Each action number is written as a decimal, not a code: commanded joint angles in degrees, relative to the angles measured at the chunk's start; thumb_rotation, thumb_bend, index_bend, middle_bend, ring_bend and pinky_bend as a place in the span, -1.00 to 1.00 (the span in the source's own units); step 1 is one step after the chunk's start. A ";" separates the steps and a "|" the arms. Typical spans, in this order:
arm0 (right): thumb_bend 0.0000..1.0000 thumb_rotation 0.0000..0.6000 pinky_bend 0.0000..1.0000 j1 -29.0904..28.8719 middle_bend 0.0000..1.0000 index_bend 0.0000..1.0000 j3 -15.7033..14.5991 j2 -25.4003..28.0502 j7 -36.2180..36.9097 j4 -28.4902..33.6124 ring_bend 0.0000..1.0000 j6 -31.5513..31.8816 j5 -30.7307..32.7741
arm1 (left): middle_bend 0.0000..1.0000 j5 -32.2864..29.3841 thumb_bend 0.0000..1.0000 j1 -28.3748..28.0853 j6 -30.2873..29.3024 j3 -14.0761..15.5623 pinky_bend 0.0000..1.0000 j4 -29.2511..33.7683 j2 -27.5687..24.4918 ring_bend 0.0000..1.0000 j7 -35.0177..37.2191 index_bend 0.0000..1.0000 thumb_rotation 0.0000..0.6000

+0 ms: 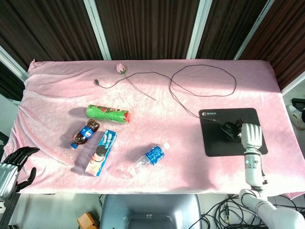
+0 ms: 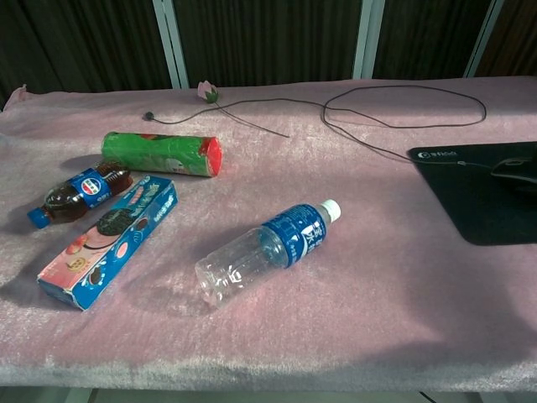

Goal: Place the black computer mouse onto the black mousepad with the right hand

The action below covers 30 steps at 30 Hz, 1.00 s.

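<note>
The black mouse lies on the black mousepad at the right of the pink table, its cable looping away toward the back. My right hand sits against the mouse's right side, its fingers wrapped on it. In the chest view the mousepad and the mouse show at the right edge; the hand itself is out of that frame. My left hand hangs off the table's front left corner, holding nothing, fingers apart.
On the left half lie a green tube can, a cola bottle and a blue cookie box. A clear water bottle lies mid-front. A pink flower with a thin stem rests at the back.
</note>
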<state>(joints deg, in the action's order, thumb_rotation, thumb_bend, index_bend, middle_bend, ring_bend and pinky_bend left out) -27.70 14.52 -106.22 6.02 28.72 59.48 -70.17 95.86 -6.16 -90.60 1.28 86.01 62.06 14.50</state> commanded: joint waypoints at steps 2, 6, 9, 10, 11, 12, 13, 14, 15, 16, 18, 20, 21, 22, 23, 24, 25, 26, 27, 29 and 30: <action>-0.30 1.00 0.39 0.44 0.05 0.22 -0.81 -0.64 3.69 -1.82 0.05 -0.69 -0.84 | -0.53 -0.23 0.03 0.00 0.11 -0.06 -0.44 0.05 -0.08 -0.64 0.09 -0.54 1.00; -0.30 1.00 -0.20 1.43 -0.42 -0.20 -1.91 0.50 7.42 -0.27 -0.52 1.60 -2.84 | -0.52 -0.24 0.03 0.13 -0.08 -0.06 -0.44 0.10 -0.10 -0.65 0.07 -0.54 1.00; -0.30 1.00 -0.60 2.84 -0.74 -0.58 -2.98 2.88 9.95 3.18 -0.87 4.36 -4.66 | -0.52 -0.13 0.03 0.21 -0.19 -0.01 -0.44 0.13 -0.09 -0.64 -0.14 -0.54 1.00; -0.30 1.00 -0.69 3.42 -0.85 -0.70 -3.26 3.90 10.24 4.72 -0.94 5.22 -5.08 | -0.52 -0.10 0.03 0.24 -0.21 0.00 -0.44 0.16 -0.08 -0.64 -0.21 -0.54 1.00; -0.30 1.00 -0.73 4.24 -0.91 -0.77 -3.63 5.45 10.19 7.09 -0.98 6.21 -5.52 | -0.52 -0.06 0.03 0.26 -0.25 0.02 -0.44 0.18 -0.06 -0.64 -0.31 -0.54 1.00; -0.30 1.00 -0.77 4.90 -0.97 -0.87 -3.85 6.78 10.09 9.21 -1.00 7.01 -5.80 | -0.52 -0.02 0.03 0.27 -0.25 0.04 -0.44 0.20 -0.04 -0.64 -0.41 -0.54 1.00; -0.31 1.00 -0.78 5.60 -1.00 -0.93 -4.01 8.19 9.85 11.49 -1.00 7.77 -5.97 | -0.52 0.03 0.03 0.27 -0.25 0.05 -0.44 0.22 -0.02 -0.64 -0.49 -0.54 1.00; -0.31 1.00 -0.79 6.67 -1.00 -0.96 -4.19 10.35 9.48 15.06 -1.00 8.81 -6.08 | -0.52 0.08 0.03 0.28 -0.26 0.08 -0.44 0.27 -0.01 -0.64 -0.62 -0.54 1.00; -0.32 1.00 -0.81 7.49 -1.00 -0.98 -4.29 12.11 9.16 18.03 -1.00 9.59 -6.13 | -0.52 0.11 0.03 0.28 -0.23 0.09 -0.44 0.30 0.01 -0.64 -0.74 -0.54 1.00; -0.32 1.00 -0.81 8.33 -1.00 -0.98 -4.33 13.97 8.91 21.21 -1.00 10.52 -6.19 | -0.52 0.10 0.03 0.27 -0.18 0.10 -0.44 0.33 0.04 -0.64 -0.87 -0.54 1.00; -0.32 1.00 -0.82 10.65 -1.00 -0.99 -4.29 18.38 8.91 29.36 -1.00 13.47 -6.35 | -0.52 0.09 0.03 0.23 -0.04 0.11 -0.44 0.41 0.09 -0.64 -1.18 -0.54 1.00; -0.32 1.00 -0.82 13.42 -1.00 -0.99 -4.75 22.93 8.82 37.88 -1.00 17.42 -7.29 | -0.52 0.02 0.03 0.23 0.05 0.08 -0.44 0.50 0.16 -0.64 -1.53 -0.54 1.00; -0.32 1.00 -0.82 14.73 -1.00 -0.99 -5.13 24.76 8.29 41.31 -1.00 19.34 -7.84 | -0.52 0.01 0.03 0.22 0.07 0.07 -0.44 0.53 0.20 -0.64 -1.70 -0.54 1.00; -0.32 1.00 -0.82 16.59 -1.00 -0.98 -5.83 27.01 6.86 45.76 -1.00 22.00 -8.58 | -0.52 0.01 0.03 0.22 0.08 0.04 -0.44 0.57 0.26 -0.64 -1.93 -0.54 1.00; -0.32 1.00 -0.82 18.03 -1.00 -0.98 -6.57 28.60 5.24 48.91 -1.00 23.96 -9.22 | -0.52 0.02 0.03 0.22 0.06 0.03 -0.44 0.61 0.31 -0.64 -2.13 -0.54 1.00; -0.32 1.00 -0.82 19.45 -1.00 -0.98 -7.40 30.06 3.05 51.86 -1.00 25.84 -9.81 | -0.52 0.04 0.03 0.25 -0.01 0.00 -0.44 0.64 0.37 -0.64 -2.34 -0.54 1.00; -0.32 1.00 -0.82 20.38 -1.00 -0.97 -7.97 30.93 1.34 53.71 -1.00 27.05 -10.15 | -0.52 0.09 0.03 0.28 -0.08 0.00 -0.44 0.65 0.42 -0.64 -2.51 -0.54 1.00; -0.32 1.00 -0.82 20.85 -1.00 -0.97 -8.26 31.34 0.42 54.59 -1.00 27.63 -10.29 | -0.52 0.11 0.03 0.29 -0.12 -0.01 -0.44 0.66 0.44 -0.64 -2.60 -0.54 1.00; -0.32 1.00 -0.82 21.14 -1.00 -0.97 -8.43 31.65 -0.25 55.40 -1.00 27.97 -10.35 | -0.52 0.12 0.03 0.30 -0.15 -0.02 -0.44 0.67 0.47 -0.64 -2.67 -0.54 1.00; -0.33 1.00 -0.82 23.03 -1.00 -0.96 -9.50 32.89 -4.21 58.49 -1.00 30.18 -10.47 | -0.52 0.24 0.03 0.32 -0.27 -0.04 -0.44 0.68 0.57 -0.64 -3.02 -0.54 1.00; -0.33 1.00 -0.82 24.39 -1.00 -0.96 -10.39 33.65 -7.61 60.79 -1.00 31.75 -10.58 | -0.52 0.33 0.03 0.34 -0.35 -0.03 -0.44 0.70 0.67 -0.64 -3.28 -0.54 1.00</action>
<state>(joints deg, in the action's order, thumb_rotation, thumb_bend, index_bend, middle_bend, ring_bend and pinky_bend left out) -8.18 6.93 -75.89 6.18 83.15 86.32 -79.41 96.09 -5.84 -90.86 1.25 86.69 62.63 11.44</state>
